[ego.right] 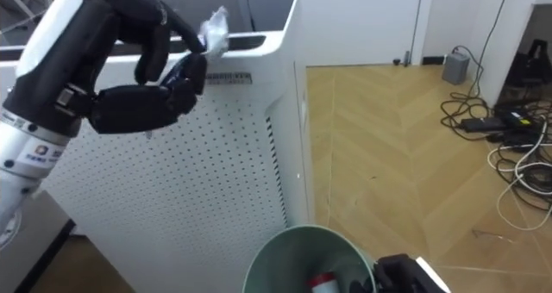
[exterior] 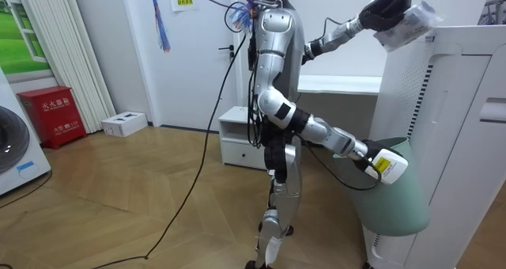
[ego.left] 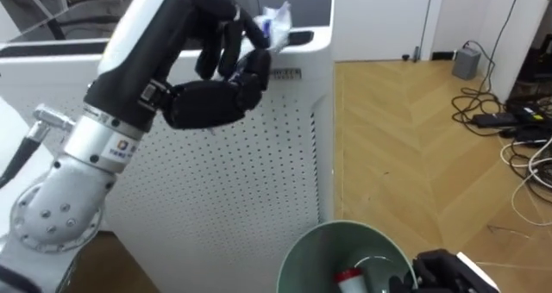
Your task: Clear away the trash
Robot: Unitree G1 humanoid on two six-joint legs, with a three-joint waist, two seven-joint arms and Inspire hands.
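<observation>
At the top front edge of the tall white perforated cabinet (ego.left: pixel 259 172), the left hand (ego.left: pixel 216 99) is clenched on a crumpled piece of white and bluish plastic wrapping (ego.left: pixel 276 21). This wrapping is the garbage, pinched between the curled fingers and the thumb. The arm is raised high because the cabinet top is about at the robot's shoulder.

Low beside the cabinet is the round pale green waste bin (ego.left: pixel 321 241), its mouth open upward, with a small red-capped object (ego.left: pixel 349 280) inside. The right hand (ego.left: pixel 444 271) is at the bin's rim, I think to keep the bin ready for the drop. Whether it grips the rim I cannot tell. The next move, in my judgement, is to carry the wrapping down over the bin and release it.
</observation>
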